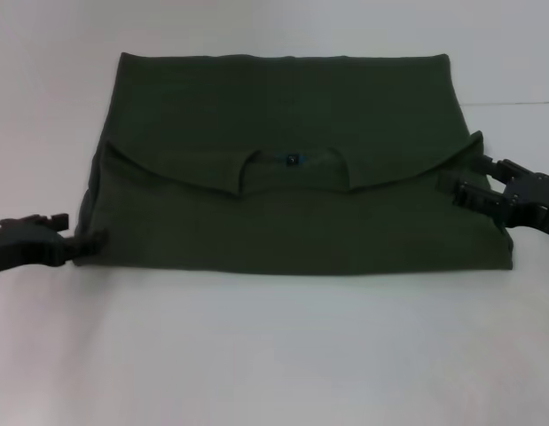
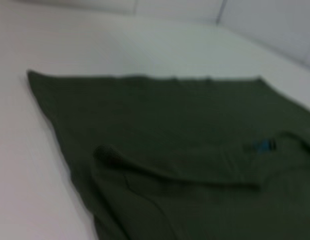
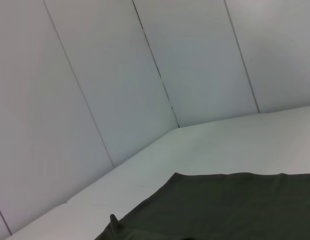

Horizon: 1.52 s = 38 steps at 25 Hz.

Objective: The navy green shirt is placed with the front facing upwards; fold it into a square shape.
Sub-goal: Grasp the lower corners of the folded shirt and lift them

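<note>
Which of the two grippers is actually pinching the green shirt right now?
Neither. The left gripper is open at the near left corner of the navy green shirt. The right gripper sits open at the shirt's right edge.

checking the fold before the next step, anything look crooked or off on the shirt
Mostly tidy. The navy green shirt has its collar end folded over, but that folded edge sags in a curve rather than lying straight. The left hand is open at the near left corner; the right hand sits at the right edge.

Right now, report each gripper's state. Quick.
Left gripper: at the navy green shirt's near-left corner, open.
Right gripper: at the shirt's right edge, open.
</note>
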Available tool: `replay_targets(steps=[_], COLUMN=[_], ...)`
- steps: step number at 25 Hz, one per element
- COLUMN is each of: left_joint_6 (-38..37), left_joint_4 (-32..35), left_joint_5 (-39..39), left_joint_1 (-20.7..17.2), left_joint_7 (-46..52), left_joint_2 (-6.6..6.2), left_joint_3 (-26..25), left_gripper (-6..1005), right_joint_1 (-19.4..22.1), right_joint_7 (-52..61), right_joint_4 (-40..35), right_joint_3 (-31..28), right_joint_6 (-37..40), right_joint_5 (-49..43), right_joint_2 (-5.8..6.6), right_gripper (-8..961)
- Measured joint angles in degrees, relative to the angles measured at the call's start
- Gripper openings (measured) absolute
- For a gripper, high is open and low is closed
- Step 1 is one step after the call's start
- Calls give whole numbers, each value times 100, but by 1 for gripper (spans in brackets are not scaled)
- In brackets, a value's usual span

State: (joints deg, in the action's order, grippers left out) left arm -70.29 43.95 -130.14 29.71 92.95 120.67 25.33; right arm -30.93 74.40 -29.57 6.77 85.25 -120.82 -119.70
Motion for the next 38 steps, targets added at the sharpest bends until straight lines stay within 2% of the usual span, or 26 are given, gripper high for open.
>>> replay_targets(steps=[8,23,33,36,38], left_joint_6=[413,501,425,395,370], left_joint_4=[-89,-100,-106,-107,-106], left_joint_5=[-337,-646,-625,-624,-615], left_joint_1=[126,173,177,176,176], left_joint_7=[46,254,149,142,104], left_joint_2=[16,-14,11,19,19], left_joint_3=[368,400,454,488,491], left_gripper=[825,776,353,125,112], right_joint_1=[24,-17,44,104,174], right_joint_7=[11,46,48,48,48], right_joint_4=[55,53,37,9,-14], right_joint_3=[0,0,0,0,-1], right_joint_6=[50,71,92,170,195], right_joint_5=[-4,22,24,24,24], right_joint_2=[0,0,8,11,22], right_gripper=[900,885,875,872,870])
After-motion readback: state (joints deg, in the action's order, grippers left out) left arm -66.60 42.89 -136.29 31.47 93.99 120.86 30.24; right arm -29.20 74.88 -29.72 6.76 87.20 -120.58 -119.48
